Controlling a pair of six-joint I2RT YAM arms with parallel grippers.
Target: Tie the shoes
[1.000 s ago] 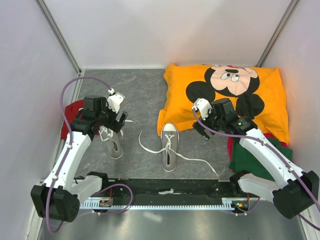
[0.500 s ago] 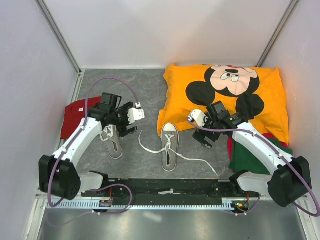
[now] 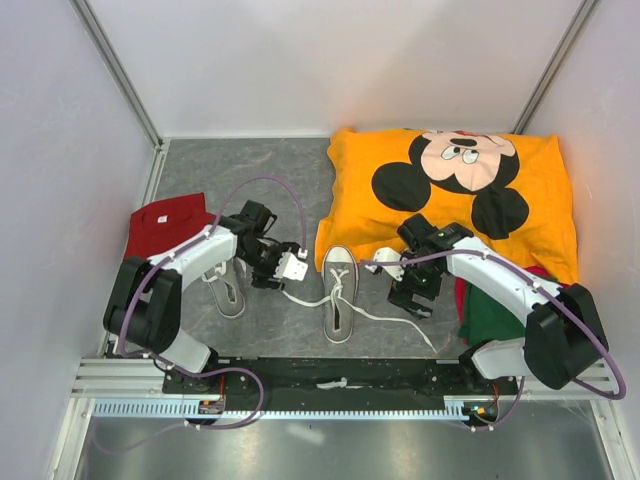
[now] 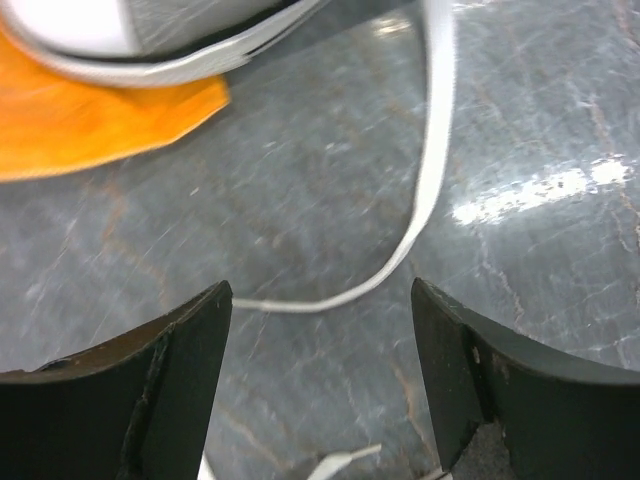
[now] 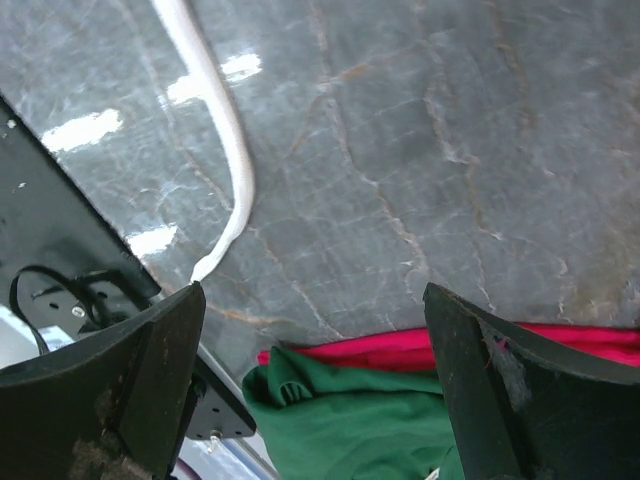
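Observation:
Two grey shoes with white toe caps lie on the floor, one (image 3: 228, 295) partly under my left arm, the other (image 3: 340, 300) in the middle with loose white laces trailing both ways. My left gripper (image 3: 283, 275) hangs low between the shoes, open over the middle shoe's left lace (image 3: 297, 296). In the left wrist view this gripper (image 4: 320, 300) straddles bare floor, with the lace loop (image 4: 430, 180) just ahead and the shoe's white sole (image 4: 150, 45) beyond. My right gripper (image 3: 408, 297), open, sits right of the middle shoe. Its wrist view shows the gripper (image 5: 312, 295) empty and the right lace (image 5: 228, 130) off to the left.
An orange Mickey Mouse pillow (image 3: 450, 190) fills the back right, its corner touching the middle shoe's toe. A red cloth (image 3: 160, 222) lies at the left. Green cloth (image 5: 350, 420) over red cloth (image 5: 480, 345) lies at the right. A black rail (image 3: 330, 372) runs along the near edge.
Both arms have swung inward and down towards the middle shoe. The left gripper left the left shoe for the lace. The right gripper came off the pillow edge to the floor.

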